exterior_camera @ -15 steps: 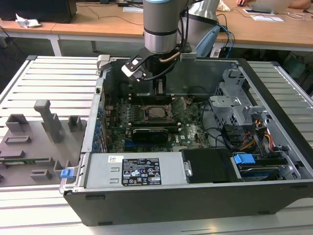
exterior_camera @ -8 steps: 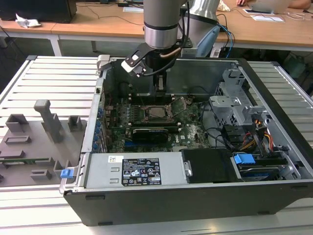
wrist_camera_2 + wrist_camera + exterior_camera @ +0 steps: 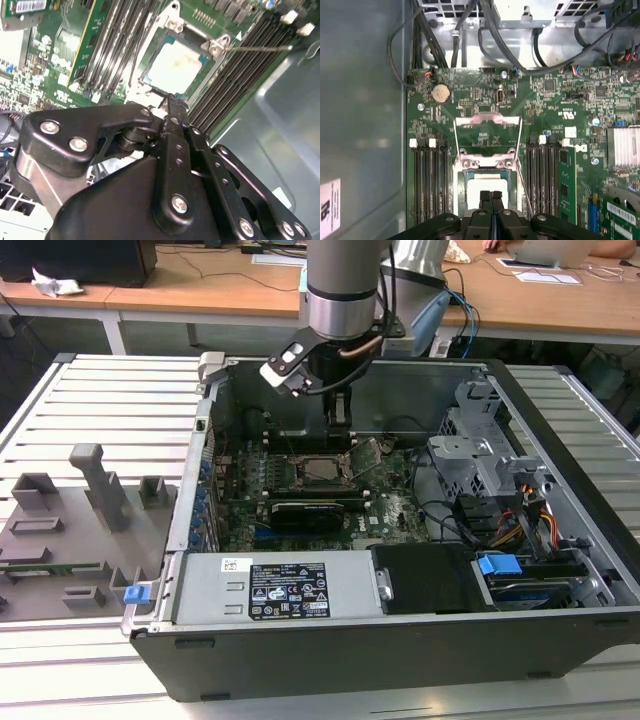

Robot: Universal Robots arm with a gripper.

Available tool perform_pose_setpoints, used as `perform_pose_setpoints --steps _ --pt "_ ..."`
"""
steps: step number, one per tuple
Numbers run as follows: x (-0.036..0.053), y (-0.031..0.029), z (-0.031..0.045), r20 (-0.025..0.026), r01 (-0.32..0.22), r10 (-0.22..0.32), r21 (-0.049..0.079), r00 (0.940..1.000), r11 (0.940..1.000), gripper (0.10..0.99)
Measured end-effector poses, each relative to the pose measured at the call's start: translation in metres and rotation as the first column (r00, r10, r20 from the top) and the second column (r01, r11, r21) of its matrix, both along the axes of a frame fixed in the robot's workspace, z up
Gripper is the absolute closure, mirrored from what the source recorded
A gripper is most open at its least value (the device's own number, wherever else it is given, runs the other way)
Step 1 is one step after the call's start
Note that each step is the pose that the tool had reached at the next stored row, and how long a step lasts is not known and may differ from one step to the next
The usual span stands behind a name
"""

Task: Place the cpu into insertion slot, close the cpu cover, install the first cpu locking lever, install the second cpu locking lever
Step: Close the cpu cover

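Lying flat, cpu point(image 3: 476, 192), closed fingers point(image 3: 485, 200) just beside

An open computer case point(image 3: 330, 650) is lying on a slatted metal table point(image 3: 110, 390), with wooden desks point(image 3: 200, 290) standing behind it. A labelled power supply point(image 3: 270, 590) is sitting along the case's near wall, and a grey drive cage point(image 3: 480, 455) is occupying the exterior view's right. A grey fixture plate point(image 3: 80, 530) is resting beside the case. In the first wrist view, black cables point(image 3: 487, 30) are looping above a coin cell battery point(image 3: 440, 93), and memory slots point(image 3: 431, 185) are running in parallel rows.
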State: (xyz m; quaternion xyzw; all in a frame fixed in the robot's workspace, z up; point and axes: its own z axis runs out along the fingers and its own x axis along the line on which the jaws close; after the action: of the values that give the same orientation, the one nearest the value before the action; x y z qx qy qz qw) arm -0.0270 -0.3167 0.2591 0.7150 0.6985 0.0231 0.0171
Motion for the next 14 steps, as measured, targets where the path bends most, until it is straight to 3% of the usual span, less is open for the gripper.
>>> perform_pose_setpoints --steps 4,8,14 --pt "0.0018 0.0009 0.0018 0.0 0.0 0.0 -0.003 1.0 1.0 0.98" --pt "0.0019 0.0017 0.0105 0.0 0.0 0.0 -0.006 1.0 1.0 0.98" --pt "0.0068 0.0017 0.0114 -0.0001 0.0 0.0 -0.006 1.0 1.0 0.98"
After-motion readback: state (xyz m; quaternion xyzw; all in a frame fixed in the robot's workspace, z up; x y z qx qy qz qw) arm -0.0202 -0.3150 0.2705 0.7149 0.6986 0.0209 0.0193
